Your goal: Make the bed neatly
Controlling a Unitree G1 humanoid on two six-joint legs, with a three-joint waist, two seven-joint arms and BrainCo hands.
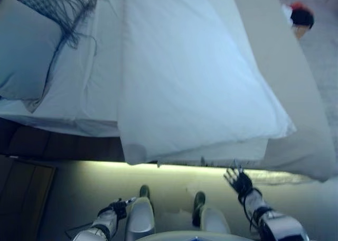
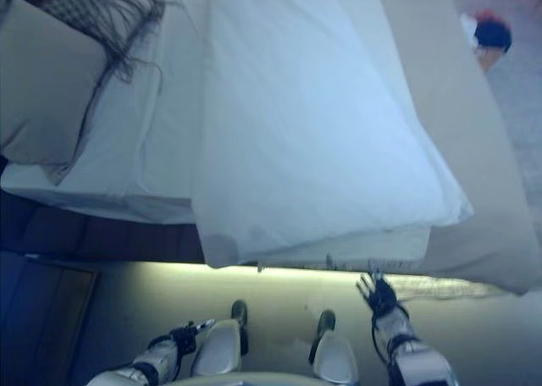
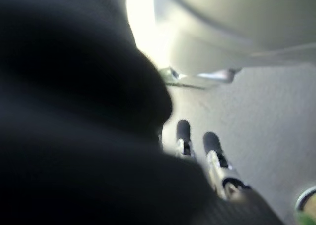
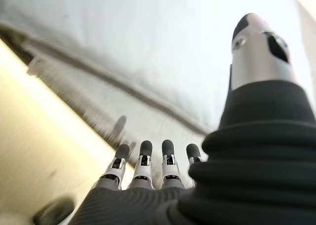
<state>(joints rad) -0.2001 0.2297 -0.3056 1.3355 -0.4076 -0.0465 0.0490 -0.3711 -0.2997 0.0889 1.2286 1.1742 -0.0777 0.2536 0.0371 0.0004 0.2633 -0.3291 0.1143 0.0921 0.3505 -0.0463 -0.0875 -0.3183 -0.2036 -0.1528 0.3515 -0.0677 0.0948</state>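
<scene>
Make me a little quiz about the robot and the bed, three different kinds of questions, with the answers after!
1. True or false: the right robot hand is gripping the white duvet.
2. Which is nearest the head of the bed? A) a pillow B) a teddy bear C) a book
3. Fill in the blank: the left robot hand hangs low beside the bed, touching ____.

Key
1. False: its fingers are spread open just below the duvet's edge, holding nothing.
2. A: the pillow lies at the far left, with a fringed throw by it.
3. Nothing.
</scene>
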